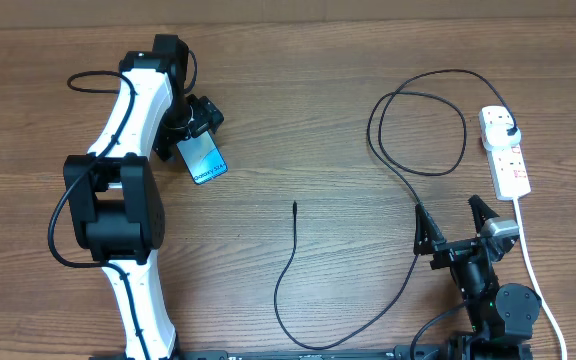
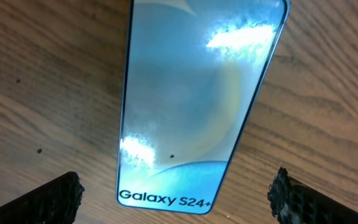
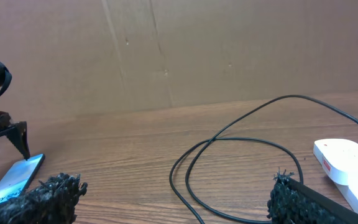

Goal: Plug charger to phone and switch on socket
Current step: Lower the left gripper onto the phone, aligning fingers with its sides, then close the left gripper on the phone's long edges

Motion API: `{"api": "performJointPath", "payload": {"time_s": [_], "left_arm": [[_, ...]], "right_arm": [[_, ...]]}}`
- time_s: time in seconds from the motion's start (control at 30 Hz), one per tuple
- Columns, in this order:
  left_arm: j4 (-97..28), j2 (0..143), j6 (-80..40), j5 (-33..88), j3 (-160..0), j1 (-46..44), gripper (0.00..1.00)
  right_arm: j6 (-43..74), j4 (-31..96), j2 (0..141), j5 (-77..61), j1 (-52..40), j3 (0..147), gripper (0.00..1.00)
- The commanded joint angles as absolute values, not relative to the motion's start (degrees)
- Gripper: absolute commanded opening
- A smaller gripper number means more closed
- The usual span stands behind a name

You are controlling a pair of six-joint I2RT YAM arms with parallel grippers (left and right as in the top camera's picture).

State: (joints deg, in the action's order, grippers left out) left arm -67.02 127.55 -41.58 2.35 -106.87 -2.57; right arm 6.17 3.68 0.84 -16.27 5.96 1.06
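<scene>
The phone (image 1: 204, 159) lies flat on the wooden table, its blue screen up; in the left wrist view (image 2: 197, 106) it reads "Galaxy S24+". My left gripper (image 1: 196, 128) is open just above the phone's end, with one fingertip on each side of it (image 2: 176, 202). The charger cable (image 1: 408, 180) loops across the table. Its black plug (image 1: 509, 131) sits in the white socket strip (image 1: 508, 165) and its slim tip (image 1: 295, 207) lies free mid-table. My right gripper (image 1: 451, 222) is open and empty near the cable (image 3: 229, 140), left of the strip (image 3: 347, 171).
The strip's white cord (image 1: 533, 270) runs down past the right arm's base. A cardboard wall (image 3: 197, 50) stands behind the table. The phone (image 3: 14, 177) and the left gripper show at the left in the right wrist view.
</scene>
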Motion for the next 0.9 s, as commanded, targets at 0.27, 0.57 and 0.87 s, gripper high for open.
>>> {"api": "performJointPath", "payload": {"time_s": [0.27,0.57,0.87], "left_arm": [[-64.75,128.16,-41.3,0.8,-105.45,-2.28,1.0],[-63.51,128.18,-41.34,-0.64,-103.48,-2.28,1.0],[-62.28,128.27,-42.26,-0.6,-103.33,-2.28,1.0]], "right_arm": [[5.91,3.36,0.16,-16.1,5.69,0.45,1.0],[5.91,3.36,0.16,-16.1,5.69,0.45,1.0],[5.91,3.36,0.16,-16.1,5.69,0.45,1.0]]}}
